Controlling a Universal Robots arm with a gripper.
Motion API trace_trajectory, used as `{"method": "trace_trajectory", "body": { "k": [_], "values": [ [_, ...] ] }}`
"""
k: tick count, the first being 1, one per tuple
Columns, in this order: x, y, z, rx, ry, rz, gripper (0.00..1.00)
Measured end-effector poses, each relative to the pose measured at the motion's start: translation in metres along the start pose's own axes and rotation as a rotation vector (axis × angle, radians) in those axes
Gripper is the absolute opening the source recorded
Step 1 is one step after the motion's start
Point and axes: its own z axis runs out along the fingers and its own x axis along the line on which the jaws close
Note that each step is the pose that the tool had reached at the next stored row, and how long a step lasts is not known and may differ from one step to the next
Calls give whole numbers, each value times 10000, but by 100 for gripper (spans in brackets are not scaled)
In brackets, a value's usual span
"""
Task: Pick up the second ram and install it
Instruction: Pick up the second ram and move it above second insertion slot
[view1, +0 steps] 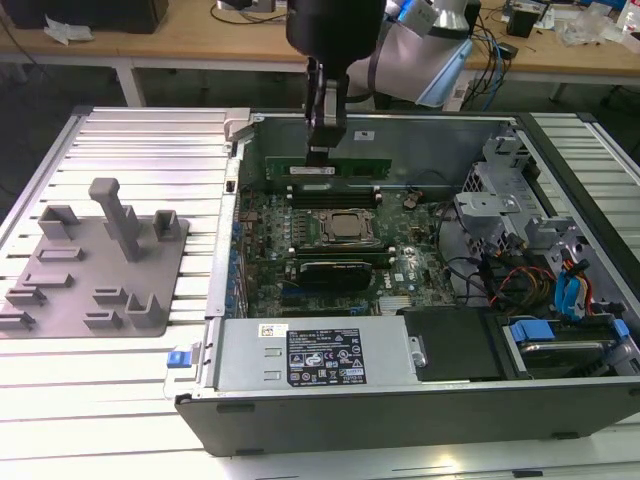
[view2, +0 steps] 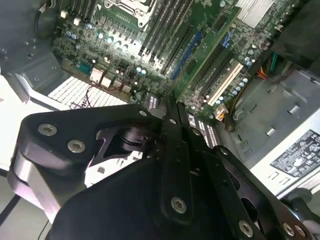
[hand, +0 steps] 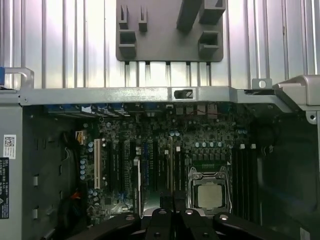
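Three cameras, one open computer case (view1: 400, 410).

The exterior view stood well back and high, looking down on the whole case, with the grey holder tray (view1: 100, 270) on the slatted table (view1: 120, 400) at the exterior view's left. It saw my gripper (view1: 322, 152) clamped on the second ram (view1: 365, 163). My first wrist view hung closer, facing straight down over the motherboard (hand: 150, 165) towards that tray. My second wrist view sat nearest, peering slantwise past my own black linkage at the slots. All three shared the motherboard around the processor socket (hand: 209, 195).
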Motion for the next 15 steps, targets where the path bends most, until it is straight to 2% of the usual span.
{"method": "trace_trajectory", "body": {
  "k": [9, 12, 15],
  "values": [
    [-40, -132, 134, -20, 18, 3, 9],
    [-40, -137, 140, -19, 18, 3, 9],
    [-40, -139, 179, -19, 17, 4, 9]
  ]
}}
